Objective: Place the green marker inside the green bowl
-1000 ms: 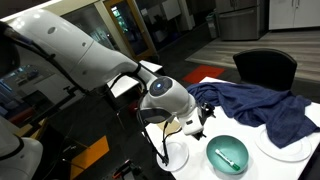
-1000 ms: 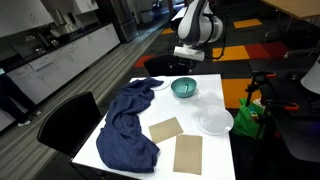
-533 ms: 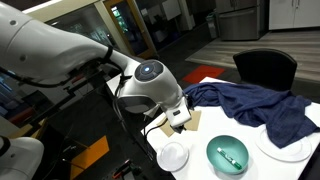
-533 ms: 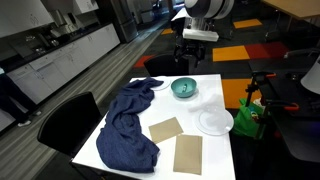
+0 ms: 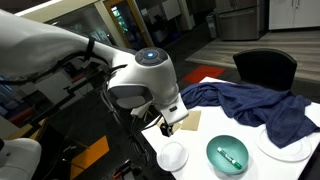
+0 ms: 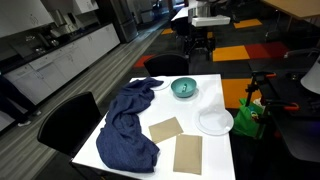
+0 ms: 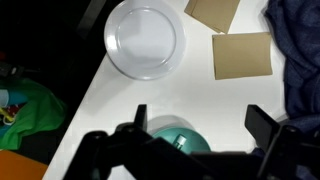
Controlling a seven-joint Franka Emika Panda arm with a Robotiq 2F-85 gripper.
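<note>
The green bowl (image 5: 228, 155) stands on the white table near its edge. It also shows in an exterior view (image 6: 184, 88) and in the wrist view (image 7: 170, 134). The green marker (image 5: 231, 157) lies inside it, and its light end shows in the wrist view (image 7: 180, 141). My gripper (image 7: 200, 122) is open and empty, high above the bowl. In both exterior views it hangs clear of the table (image 5: 168, 125) (image 6: 200, 38).
A large white plate (image 7: 146, 40) lies beside the bowl. A small white dish (image 5: 172, 156), two brown squares (image 6: 167, 129) (image 6: 187, 154) and a crumpled blue cloth (image 6: 130, 120) are on the table. A green bag (image 6: 247, 118) sits past the table's edge.
My gripper has lifted up and away from the bowl and the arm has drawn back. The marker stays in the bowl.
</note>
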